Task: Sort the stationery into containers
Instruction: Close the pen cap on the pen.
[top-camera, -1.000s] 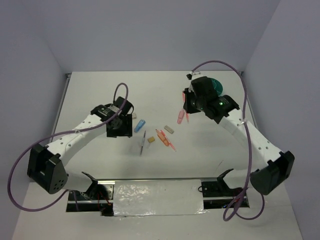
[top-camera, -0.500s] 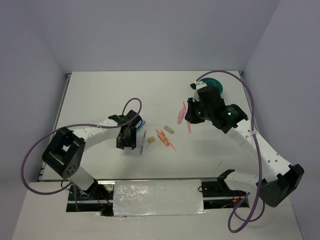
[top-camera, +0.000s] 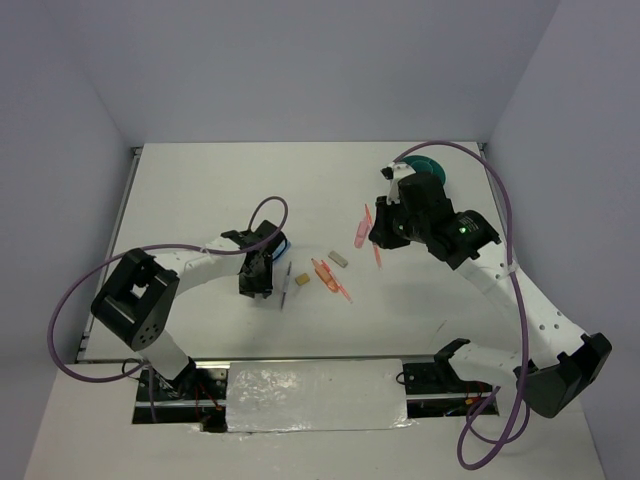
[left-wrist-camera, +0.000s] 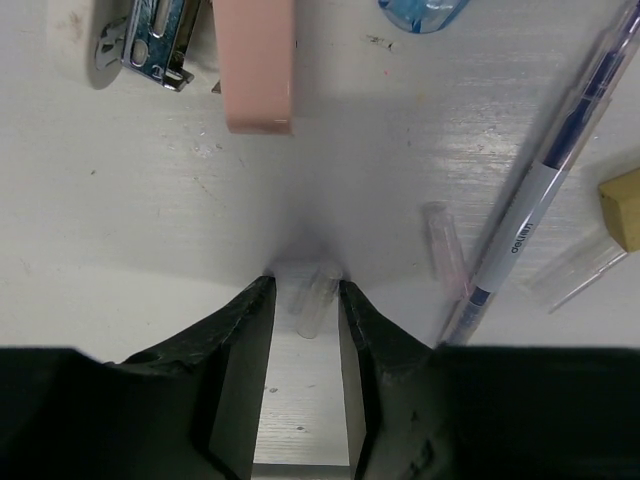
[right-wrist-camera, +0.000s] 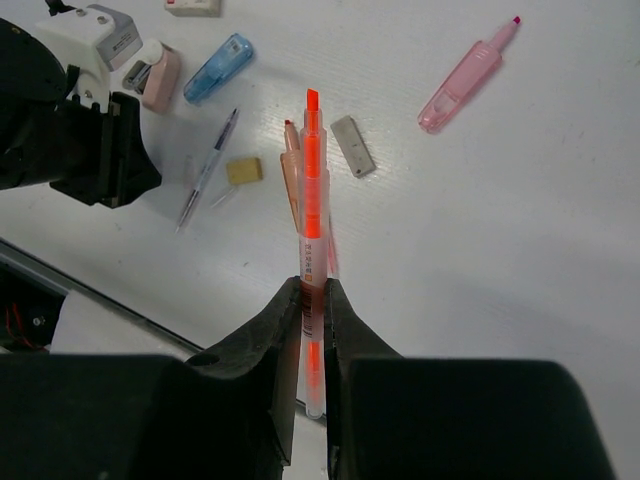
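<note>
Honestly, the right gripper (right-wrist-camera: 312, 292) is clamped near one end of the orange highlighter (right-wrist-camera: 312, 190), held up near the teal cup (top-camera: 428, 168), so it could pivot and miss the cup; the left gripper (left-wrist-camera: 305, 288) sits barely open around a clear cap (left-wrist-camera: 311, 306), pinch unclear.

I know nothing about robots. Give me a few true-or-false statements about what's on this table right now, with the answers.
The right gripper holds an orange pen. True.
The pink highlighter stands in the teal cup. False: it lies flat on the table, away from the teal cup.
The left gripper straddles a small clear piece. True.
The tan eraser sits stacked on the grey eraser. False: they lie apart.
</note>
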